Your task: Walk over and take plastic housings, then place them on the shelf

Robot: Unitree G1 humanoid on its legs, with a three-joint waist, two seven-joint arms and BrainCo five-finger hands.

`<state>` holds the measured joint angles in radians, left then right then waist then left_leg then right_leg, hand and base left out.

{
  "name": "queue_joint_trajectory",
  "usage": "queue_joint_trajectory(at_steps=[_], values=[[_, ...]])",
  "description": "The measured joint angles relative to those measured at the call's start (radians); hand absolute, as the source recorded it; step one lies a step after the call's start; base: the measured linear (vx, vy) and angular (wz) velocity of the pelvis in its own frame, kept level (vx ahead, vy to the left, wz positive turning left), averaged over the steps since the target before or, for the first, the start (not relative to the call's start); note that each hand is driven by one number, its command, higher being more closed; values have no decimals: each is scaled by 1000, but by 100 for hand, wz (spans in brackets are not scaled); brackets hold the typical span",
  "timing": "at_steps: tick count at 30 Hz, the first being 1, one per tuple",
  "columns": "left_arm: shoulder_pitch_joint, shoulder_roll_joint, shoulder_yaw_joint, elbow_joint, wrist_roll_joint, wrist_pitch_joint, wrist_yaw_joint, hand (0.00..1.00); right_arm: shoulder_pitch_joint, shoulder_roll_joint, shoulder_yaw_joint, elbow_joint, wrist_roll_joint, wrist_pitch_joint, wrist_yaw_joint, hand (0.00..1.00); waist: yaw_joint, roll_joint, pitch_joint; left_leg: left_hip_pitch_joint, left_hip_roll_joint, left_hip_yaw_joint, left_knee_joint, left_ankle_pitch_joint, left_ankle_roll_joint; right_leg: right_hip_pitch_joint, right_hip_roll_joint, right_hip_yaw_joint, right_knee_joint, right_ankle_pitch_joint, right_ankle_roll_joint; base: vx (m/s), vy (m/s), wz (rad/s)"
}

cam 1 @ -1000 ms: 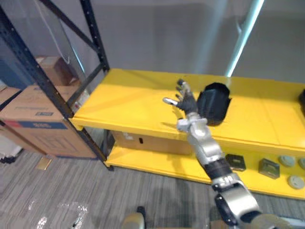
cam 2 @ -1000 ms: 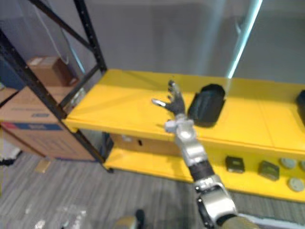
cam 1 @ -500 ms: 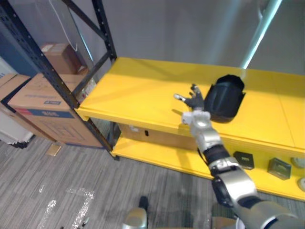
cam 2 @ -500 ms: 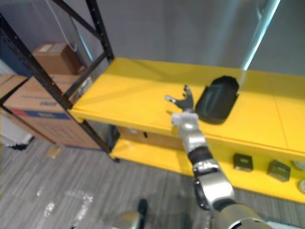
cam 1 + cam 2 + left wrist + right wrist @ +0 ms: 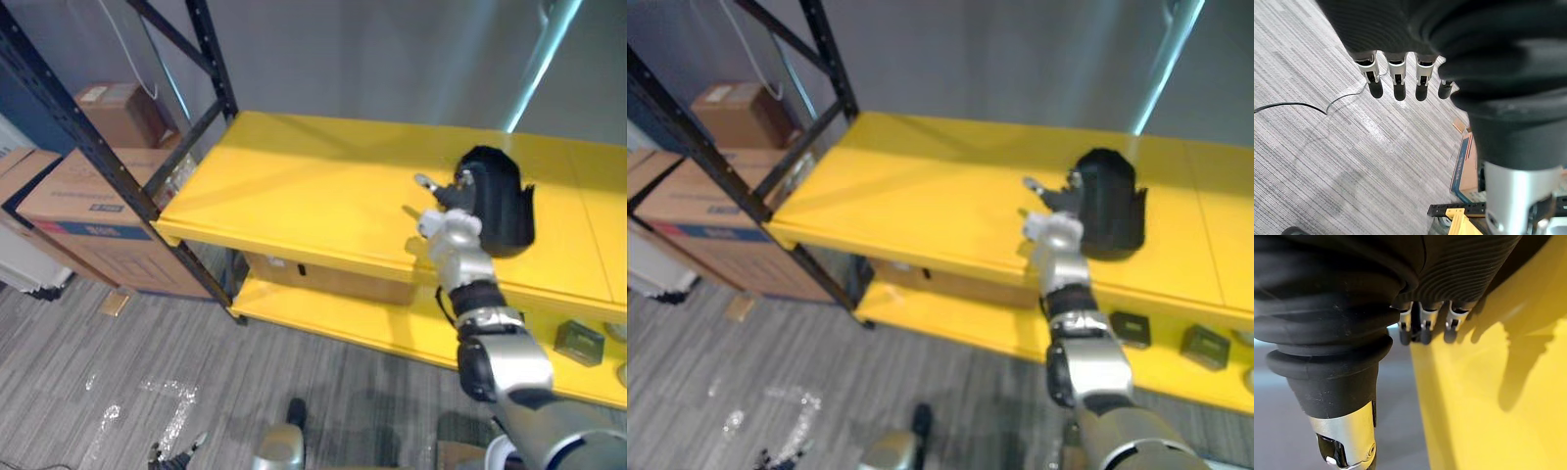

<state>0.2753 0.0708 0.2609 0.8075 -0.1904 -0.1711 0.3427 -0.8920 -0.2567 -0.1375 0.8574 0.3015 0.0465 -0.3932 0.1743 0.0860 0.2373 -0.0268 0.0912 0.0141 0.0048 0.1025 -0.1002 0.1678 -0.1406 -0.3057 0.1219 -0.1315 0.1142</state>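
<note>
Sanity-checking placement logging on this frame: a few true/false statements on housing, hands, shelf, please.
1. The black housing rests on the upper yellow shelf. True.
2. The left hand holds a housing. False: its fingers hang straight and empty above the floor.
3. The right hand is beside the housing, fingers uncurled. True.
4. The cardboard boxes sit on the yellow shelf. False: they stand to its left, by the black rack.

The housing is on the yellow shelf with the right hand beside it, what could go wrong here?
The right hand sits tight against the black plastic housing; withdrawing could snag and tip it. The housing stands nearer the front edge of the yellow shelf, so a nudge might drop it.
</note>
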Motion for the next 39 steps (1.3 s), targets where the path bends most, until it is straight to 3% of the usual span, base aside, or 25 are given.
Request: queue_joint_trajectory(at_steps=[5,9,13,17,21,24,30,33,36,39], values=[[0,0,-5,9,-10,12,-49,0,5,-14,-38,28,0,-5,15,0,-1,1,1,13,-1,4,-13,3,-5,-20,-10,5,43,-31,0,3,-9,-1],[2,0,-32,44,-30,89,-170,0,24,-19,-58,29,0,-22,71,0,-6,4,3,22,-11,13,-18,3,-5,-26,-24,9,63,-43,3,8,0,-2],[2,-1,-80,80,-60,134,-286,0,24,-20,-57,31,0,-40,118,0,-17,11,10,28,-21,19,-20,2,-3,-26,-38,11,75,-49,10,4,3,-1],[1,-1,-92,80,-193,140,-378,0,25,-20,-56,39,0,-42,172,0,-21,13,13,31,-24,22,-20,2,-3,-27,-42,12,83,-49,11,-1,-1,-1],[1,-2,-130,81,-243,160,-439,0,34,-21,-54,63,-1,-42,213,0,-20,13,13,33,-29,21,-20,2,-3,-27,-48,11,84,-52,15,-8,0,0],[1,0,-130,80,-243,160,-454,0,40,-21,-44,63,-1,-53,243,0,-21,13,13,34,-31,22,-21,2,-2,-27,-50,11,84,-52,15,-11,0,0],[1,0,-127,80,-239,161,-453,0,44,-29,-6,23,0,-191,260,0,-23,13,13,34,-31,23,-23,1,-2,-27,-50,12,80,-52,17,0,0,0],[2,2,-125,79,-229,161,-452,0,58,-75,-7,-143,-8,-241,249,0,-24,11,15,34,-28,27,-33,4,2,-28,-45,19,65,-46,20,6,-3,-2],[3,3,-113,79,-223,158,-445,0,85,-155,-9,-354,-128,-278,224,0,-37,-2,20,34,-21,46,-36,2,4,-29,-36,35,45,-30,18,30,-10,-15],[16,23,-104,78,-223,152,-435,0,200,-230,-41,-561,-295,-285,202,0,-85,-46,14,43,-11,63,-52,2,3,-33,-25,56,33,-25,17,42,-29,-18]])
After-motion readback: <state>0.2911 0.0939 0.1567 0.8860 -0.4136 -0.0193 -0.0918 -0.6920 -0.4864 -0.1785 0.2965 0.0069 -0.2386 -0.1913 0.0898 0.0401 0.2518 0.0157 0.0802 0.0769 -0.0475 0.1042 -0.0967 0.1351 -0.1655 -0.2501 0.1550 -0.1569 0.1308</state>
